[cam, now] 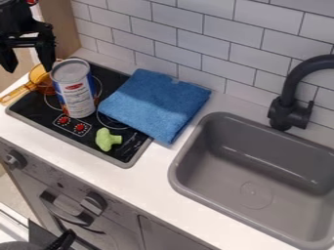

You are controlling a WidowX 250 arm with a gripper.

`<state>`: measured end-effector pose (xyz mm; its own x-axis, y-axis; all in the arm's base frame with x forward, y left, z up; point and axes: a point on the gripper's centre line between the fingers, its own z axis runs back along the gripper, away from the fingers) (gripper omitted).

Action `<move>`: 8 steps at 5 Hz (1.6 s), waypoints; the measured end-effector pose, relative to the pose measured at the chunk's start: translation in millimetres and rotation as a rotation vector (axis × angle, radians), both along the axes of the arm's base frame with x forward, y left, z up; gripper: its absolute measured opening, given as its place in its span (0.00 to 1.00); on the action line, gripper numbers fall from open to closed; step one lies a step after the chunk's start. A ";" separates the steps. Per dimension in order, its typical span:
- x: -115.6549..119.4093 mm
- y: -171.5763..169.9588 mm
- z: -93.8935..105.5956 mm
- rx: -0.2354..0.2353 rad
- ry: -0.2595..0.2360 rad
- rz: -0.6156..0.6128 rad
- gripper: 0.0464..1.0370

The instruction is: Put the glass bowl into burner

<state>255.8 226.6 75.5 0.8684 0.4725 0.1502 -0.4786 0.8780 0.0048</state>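
Beside the can (pixel 75 93), amber glass bowl (pixel 42 79); the tool (pixel 29 67), its tips apart, should align with the bowl's rim before closing, clear of the can.

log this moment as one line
black two-finger tool: open, upper left | transparent amber bowl: left end of flat black stove | tall silver-topped can: partly hiding bowl

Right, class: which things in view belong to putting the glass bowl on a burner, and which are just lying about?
For the job:
- amber see-through handled bowl
- black rectangular stove top
- black two-finger gripper

Lying about:
- tall cylindrical metal can
- folded blue cloth
- green broccoli-shaped toy
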 end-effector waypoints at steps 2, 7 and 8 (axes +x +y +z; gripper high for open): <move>-4.9 22.2 -33.7 0.035 0.053 -0.034 0.95; 0.3 98.0 -82.4 0.161 -0.015 -0.533 0.95; 10.0 104.4 -94.1 0.148 0.008 -0.582 0.95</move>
<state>265.8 331.0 -18.6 0.9796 -0.1064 0.1705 0.0811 0.9855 0.1489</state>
